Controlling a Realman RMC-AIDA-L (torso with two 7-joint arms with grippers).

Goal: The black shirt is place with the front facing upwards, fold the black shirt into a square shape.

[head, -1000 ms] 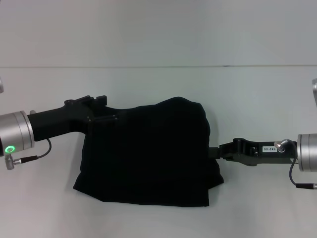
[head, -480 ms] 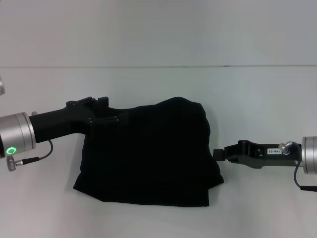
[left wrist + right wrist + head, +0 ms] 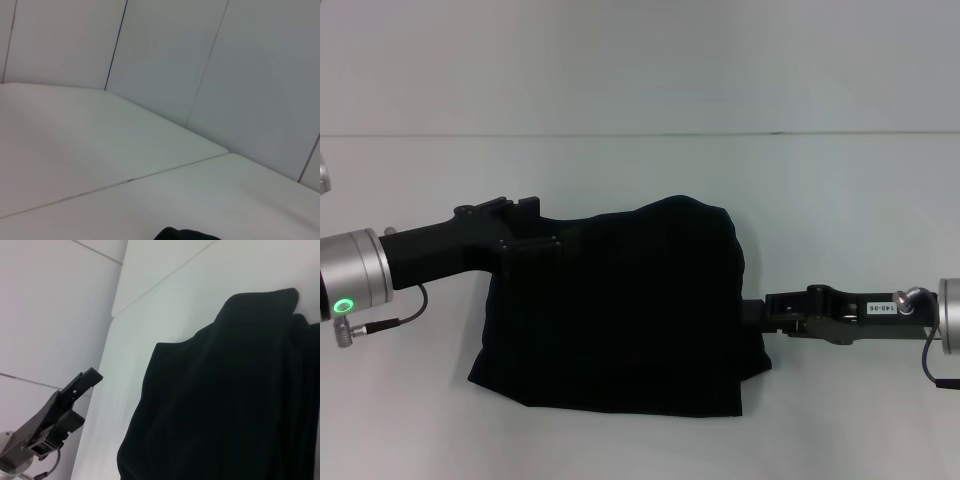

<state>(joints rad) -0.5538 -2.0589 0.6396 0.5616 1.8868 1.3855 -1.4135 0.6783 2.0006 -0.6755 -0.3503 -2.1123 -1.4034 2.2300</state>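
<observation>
Lying folded mid-frame on the bench, shirt risks dragging askew: left pincer open at its upper-left corner, right pincer, state untellable, touching its right edge.

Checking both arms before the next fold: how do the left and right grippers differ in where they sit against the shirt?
The left gripper sits at the far left corner of the black shirt, overlapping the cloth; the right gripper sits at the middle of the shirt's right edge, just reaching it. The left gripper angles up toward the far side; the right gripper lies level. Both come in low from the sides, over the white table.
</observation>
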